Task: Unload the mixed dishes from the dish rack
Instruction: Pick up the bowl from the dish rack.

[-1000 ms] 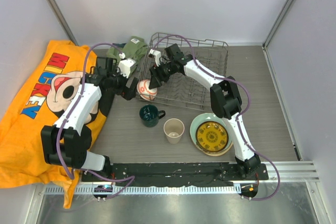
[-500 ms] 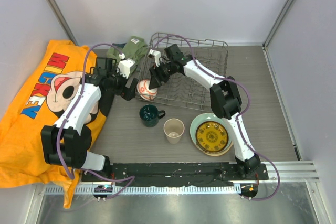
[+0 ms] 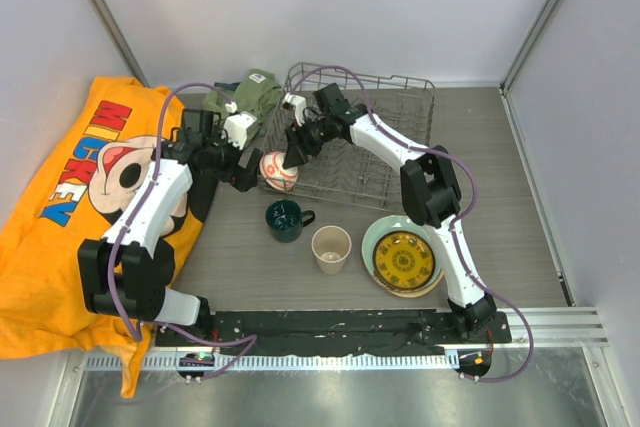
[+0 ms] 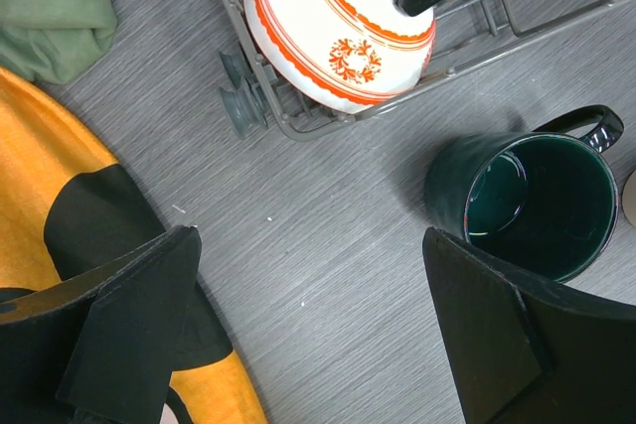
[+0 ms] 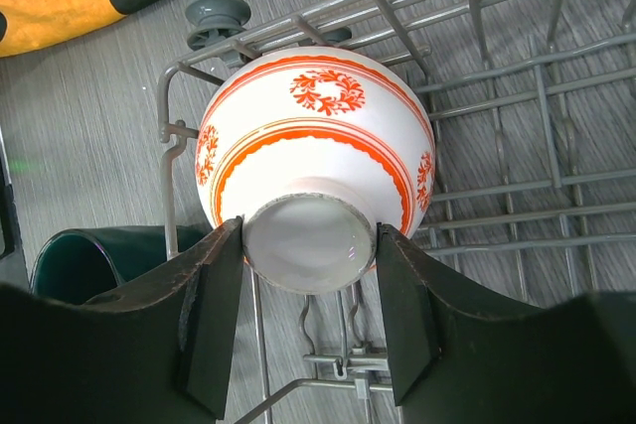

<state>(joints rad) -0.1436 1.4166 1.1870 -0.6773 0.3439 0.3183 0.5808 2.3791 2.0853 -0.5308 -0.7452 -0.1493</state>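
We pinch small red-orange bowl point(image 5: 318, 136) by foot with right gripper point(image 5: 310, 275): it lies tipped at 8 o'clock corner of dish rack point(image 5: 517, 57), foot exposed; left gripper point(image 4: 308, 325) wide, empty.

Bright, even light; soft shadows.

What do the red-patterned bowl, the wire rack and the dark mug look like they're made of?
Small red-orange bowl: probably glazed ceramic; glossy white surface with painted orange bands and wreaths.
Dish rack: metal wire by its thin bent rods; matte grey, possibly coated.
Dark teal mug: likely glazed ceramic, judging by the shiny highlights on its inside wall.
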